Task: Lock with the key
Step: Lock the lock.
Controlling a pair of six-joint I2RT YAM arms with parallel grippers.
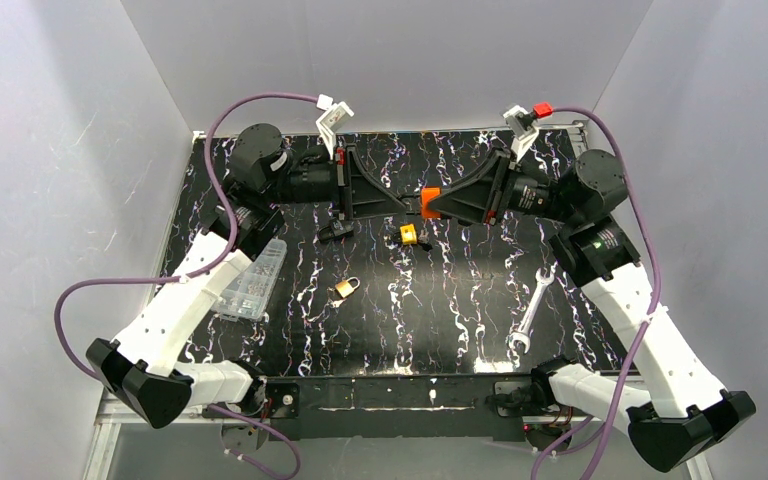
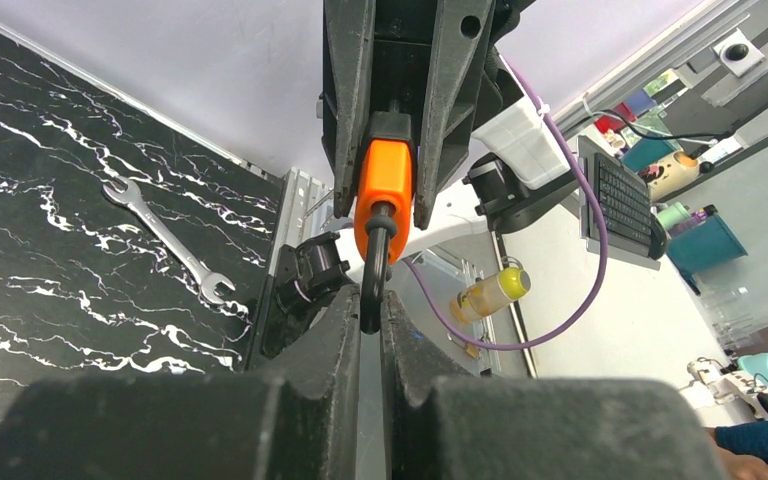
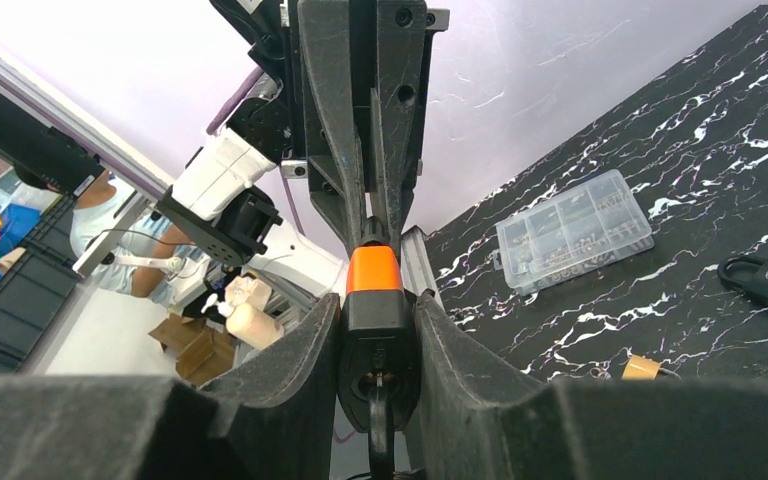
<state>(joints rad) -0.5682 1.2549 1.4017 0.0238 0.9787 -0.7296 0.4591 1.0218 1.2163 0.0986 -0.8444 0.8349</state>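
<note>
An orange and black padlock (image 1: 430, 203) hangs in the air over the back of the table, between the two grippers. My right gripper (image 3: 378, 335) is shut on the lock's black body (image 3: 376, 345). A black key (image 3: 380, 435) sticks out of the keyhole, towards the right wrist camera. My left gripper (image 2: 370, 315) is shut on the thin black shackle (image 2: 371, 270) that comes out of the orange end (image 2: 385, 190). In the top view the left gripper (image 1: 412, 205) and the right gripper (image 1: 432, 205) meet tip to tip.
On the black marble table (image 1: 440, 330) lie a small yellow padlock (image 1: 409, 234), a brass padlock (image 1: 345, 288), a black padlock (image 1: 335, 230), a wrench (image 1: 527, 310) and a clear parts box (image 1: 250, 280). White walls stand on three sides.
</note>
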